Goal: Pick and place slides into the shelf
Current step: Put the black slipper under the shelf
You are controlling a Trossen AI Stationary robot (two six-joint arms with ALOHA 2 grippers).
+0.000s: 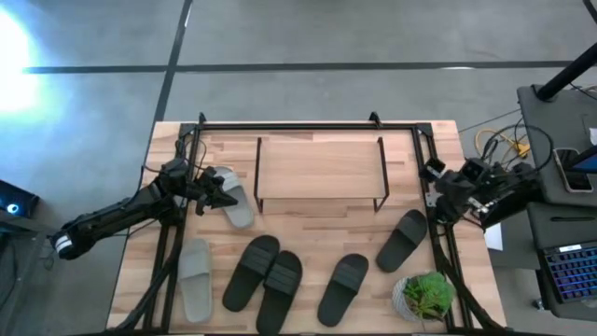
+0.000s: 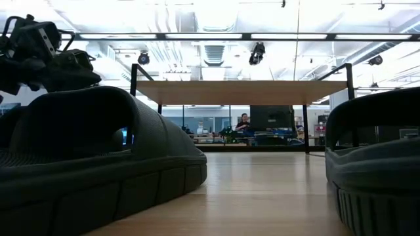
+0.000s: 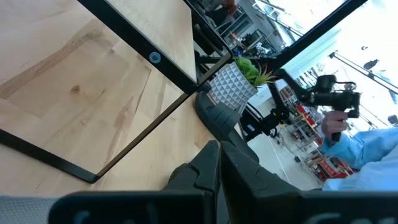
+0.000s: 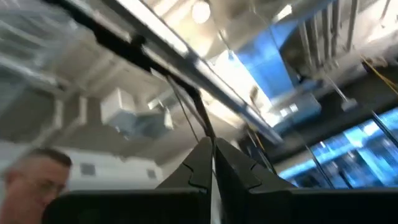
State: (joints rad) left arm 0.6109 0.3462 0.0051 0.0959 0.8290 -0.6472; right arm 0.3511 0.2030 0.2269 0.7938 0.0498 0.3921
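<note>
- Six slides lie on the tabletop [image 1: 308, 219]: four black [image 1: 250, 272] in front of the shelf [image 1: 320, 166], one grey [image 1: 195, 279] at front left, one grey [image 1: 235, 198] just beside the shelf's left end.
- I see my left hand [image 1: 224, 194] closed, over that grey slide.
- My right hand [image 1: 431, 198] is closed too, empty, at the right edge.

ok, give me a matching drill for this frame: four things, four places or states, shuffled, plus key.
Things:
1. left claw
2. right claw
3. potted plant
4. shelf

Places or states:
A. front right corner of the table
B. shut, at the table's right edge, holding nothing
C. back centre of the table, nothing on its top board
D. shut, over the light grey slide left of the shelf

Pairs: 1-D, 2-B, 3-A, 4-C
</note>
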